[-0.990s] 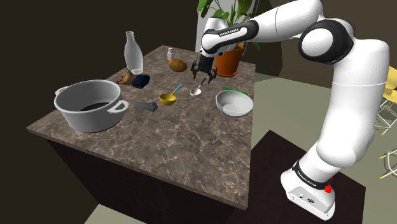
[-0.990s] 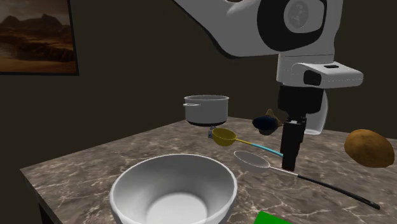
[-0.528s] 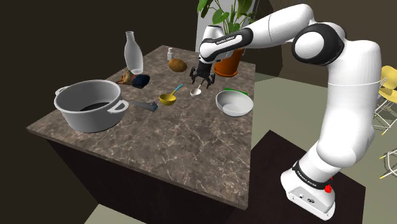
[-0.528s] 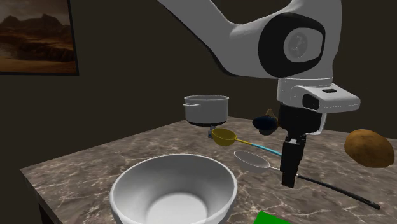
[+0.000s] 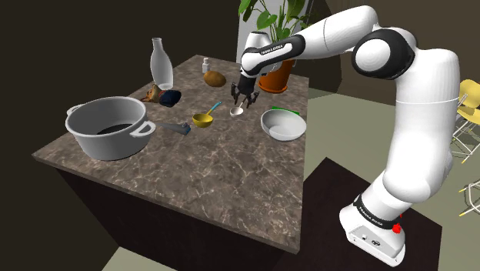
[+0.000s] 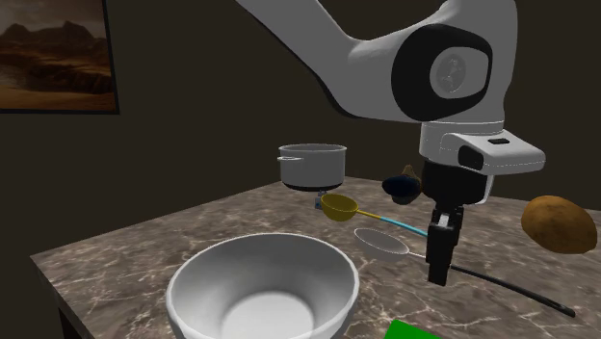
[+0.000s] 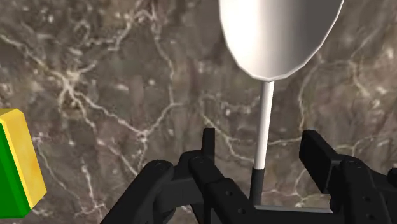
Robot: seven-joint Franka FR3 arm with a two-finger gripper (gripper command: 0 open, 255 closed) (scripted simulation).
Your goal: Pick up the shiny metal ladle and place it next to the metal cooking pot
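Shoulder view: my gripper (image 5: 244, 101) hangs low over the far part of the marble table (image 5: 231, 185), pointing straight down above the handle of the ladle (image 5: 237, 112). The ladle's pale scoop lies flat on the stone between a yellow scoop (image 5: 203, 119) on the shoulder view's left and a white bowl (image 5: 283, 125) on its right. The grey pot (image 5: 108, 127) sits at the near left corner, well apart from the ladle. Its inside is dark and I can make out nothing in it; the white bowl is empty. Second exterior view: I stand upright over the thin dark handle just behind the ladle (image 6: 381, 240), tips close to the table. I judge this the right place to pinch, since the stem is narrow here and the scoop end too broad. The white bowl (image 6: 260, 289) in the foreground holds nothing, and the pot (image 6: 312, 166) stands far back beyond the yellow scoop (image 6: 339, 206). Wrist view: my fingers (image 7: 207, 149) are spread apart, one on each side of the ladle (image 7: 280, 35) stem, neither touching it, so nothing is held yet. The ladle's scoop is empty. A yellow-and-green block (image 7: 16, 162) lies beside one finger, apart from it.
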